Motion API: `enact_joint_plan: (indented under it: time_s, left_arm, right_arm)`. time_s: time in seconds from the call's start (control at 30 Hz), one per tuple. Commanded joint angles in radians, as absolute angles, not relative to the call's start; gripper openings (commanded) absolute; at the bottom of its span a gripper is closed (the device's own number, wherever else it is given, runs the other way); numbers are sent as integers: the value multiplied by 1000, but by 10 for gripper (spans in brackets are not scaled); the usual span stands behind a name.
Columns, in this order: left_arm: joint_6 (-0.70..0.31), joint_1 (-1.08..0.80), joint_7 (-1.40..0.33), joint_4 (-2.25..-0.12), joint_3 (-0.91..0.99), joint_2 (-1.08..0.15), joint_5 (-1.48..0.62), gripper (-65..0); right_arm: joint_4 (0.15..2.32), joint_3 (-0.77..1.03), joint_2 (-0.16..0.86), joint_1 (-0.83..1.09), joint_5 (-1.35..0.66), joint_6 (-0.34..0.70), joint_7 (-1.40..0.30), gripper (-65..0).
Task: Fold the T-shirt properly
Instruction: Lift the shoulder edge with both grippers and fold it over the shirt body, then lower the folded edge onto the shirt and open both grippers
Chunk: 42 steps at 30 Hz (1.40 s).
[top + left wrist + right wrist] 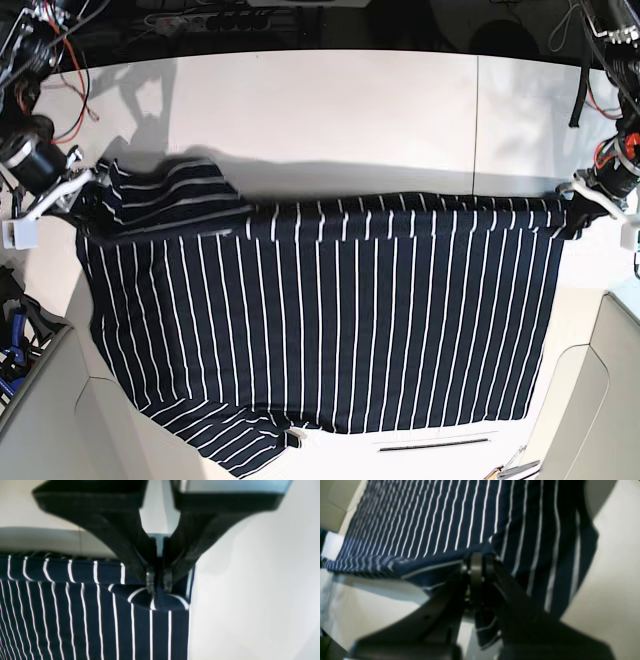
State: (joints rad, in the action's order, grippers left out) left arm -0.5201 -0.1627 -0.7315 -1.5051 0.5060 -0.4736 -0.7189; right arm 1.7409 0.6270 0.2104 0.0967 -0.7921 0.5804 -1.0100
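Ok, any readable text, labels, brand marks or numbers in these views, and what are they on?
None can be read.
T-shirt: only thin white stripes, no print or visible label.
Left tool and right tool: plain black, no markings showing.
Table: bare white, no writing.

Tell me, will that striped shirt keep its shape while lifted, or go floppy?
Probably floppy: the shirt bunches where the left claw pinches its corner. It likely sags too, since its top edge droops toward the right claw. It seems light, as two corner pinches carry it.
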Motion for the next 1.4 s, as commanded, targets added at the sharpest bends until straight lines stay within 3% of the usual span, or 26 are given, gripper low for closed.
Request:
enact_joint_plan:
  time_s: [0.0,0.27,0.57,1.07,1.37]
  left_arm:
    - [-519,-134,-706,-1506,514,-495,-719,-650]
    - [-519,-11,-706,-1436,509,-499,-716,-650]
    - [-517,17,-638,-1421,461,-499,-649,-650]
    - [-483,129,-598,-1287,404,-493,-583,-650]
    - [-482,224,-578,-1051,404,-493,-588,-650]
  right_arm:
    - [1728,630,229,56,-807,579,-984,-650]
    - [1472,620,273,-178,-770,580,-984,-650]
    - [1320,487,287,-321,-741,581,-942,-650]
    - [1285,391,286,-343,-515,580,-805,-650]
    - [1072,390,286,-367,-458,581,-633,-650]
